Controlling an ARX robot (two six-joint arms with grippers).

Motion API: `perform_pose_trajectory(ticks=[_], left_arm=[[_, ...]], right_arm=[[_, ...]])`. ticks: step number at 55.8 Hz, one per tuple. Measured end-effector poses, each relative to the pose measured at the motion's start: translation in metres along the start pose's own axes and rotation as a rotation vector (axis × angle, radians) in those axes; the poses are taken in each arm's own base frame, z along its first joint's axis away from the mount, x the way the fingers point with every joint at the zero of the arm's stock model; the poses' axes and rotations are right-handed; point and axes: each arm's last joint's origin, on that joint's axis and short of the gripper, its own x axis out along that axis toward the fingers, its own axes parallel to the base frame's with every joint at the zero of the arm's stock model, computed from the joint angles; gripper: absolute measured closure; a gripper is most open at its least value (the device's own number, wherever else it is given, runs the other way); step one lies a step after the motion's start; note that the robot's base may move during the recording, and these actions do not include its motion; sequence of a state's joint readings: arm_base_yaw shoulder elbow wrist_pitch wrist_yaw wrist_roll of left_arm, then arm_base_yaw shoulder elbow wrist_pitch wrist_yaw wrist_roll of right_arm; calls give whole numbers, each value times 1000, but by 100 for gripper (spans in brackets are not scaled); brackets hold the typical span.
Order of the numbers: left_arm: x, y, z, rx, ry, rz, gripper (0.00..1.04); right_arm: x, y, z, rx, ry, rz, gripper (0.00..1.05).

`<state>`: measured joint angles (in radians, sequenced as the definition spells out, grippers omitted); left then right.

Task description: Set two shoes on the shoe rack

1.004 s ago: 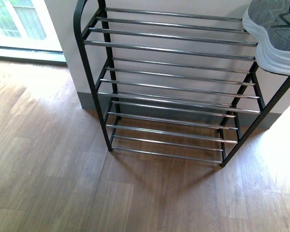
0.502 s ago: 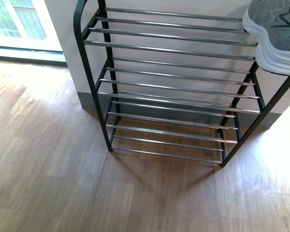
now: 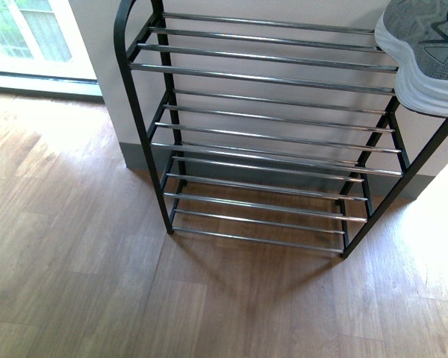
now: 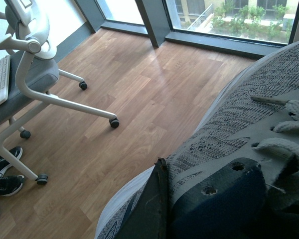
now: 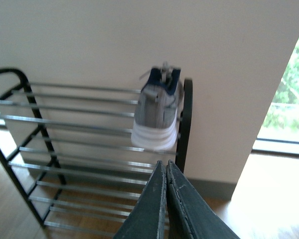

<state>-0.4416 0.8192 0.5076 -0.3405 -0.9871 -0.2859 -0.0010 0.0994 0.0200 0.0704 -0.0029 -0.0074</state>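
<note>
The shoe rack point(image 3: 269, 78) stands against the wall, black-framed with silver rods. One grey sneaker point(image 3: 425, 52) with a thick white sole rests on the right end of its top tier, also seen heel-on in the right wrist view as the sneaker point(image 5: 157, 117) on the rack point(image 5: 79, 107). My right gripper point(image 5: 165, 172) is shut with nothing in it, a short way in front of that sneaker and lower. The other shoe point(image 4: 244, 114) fills the left wrist view, held above the wood floor. My left gripper point(image 4: 187, 186) is shut on its navy collar, one finger point(image 4: 157, 204) outside.
A white-framed office chair point(image 4: 40, 74) on castors and a pair of black shoes point(image 4: 2, 172) stand on the wood floor in the left wrist view, with tall windows point(image 4: 224, 15) beyond. A glass door point(image 3: 30, 37) is left of the rack. A grey skirting board point(image 3: 138, 156) runs behind it.
</note>
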Motion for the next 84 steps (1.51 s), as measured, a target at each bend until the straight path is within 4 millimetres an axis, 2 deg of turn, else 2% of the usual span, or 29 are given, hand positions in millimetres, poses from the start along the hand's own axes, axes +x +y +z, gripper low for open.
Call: perform_pose_trajectory(ticks=[20, 23, 38, 43, 49, 63, 67, 70, 75, 84], left_arm=[[0, 0, 0, 0, 0, 1, 104], [0, 0, 0, 0, 0, 0, 104], [0, 0, 0, 0, 0, 0, 104], [0, 0, 0, 0, -2, 8, 104], [0, 0, 0, 0, -1, 5, 104], [0, 0, 0, -2, -1, -21, 104], [2, -2, 5, -113, -72, -225, 104], [3, -10, 21, -152, -73, -383, 104], [6, -25, 48, -197, -46, -478, 104], [17, -54, 99, -287, -44, -518, 104]], right_arm=[[-6, 0, 1, -1, -26, -3, 103], [-6, 0, 1, 0, -26, -3, 89], [-6, 0, 1, 0, -26, -2, 47], [-6, 0, 1, 0, -27, -2, 26], [-6, 0, 1, 0, -27, -2, 8], [-6, 0, 1, 0, -25, -2, 9], [-6, 0, 1, 0, -26, -5, 9], [-6, 0, 1, 0, -26, -2, 9], [-6, 0, 1, 0, -26, -2, 9], [-6, 0, 1, 0, -26, -2, 9]])
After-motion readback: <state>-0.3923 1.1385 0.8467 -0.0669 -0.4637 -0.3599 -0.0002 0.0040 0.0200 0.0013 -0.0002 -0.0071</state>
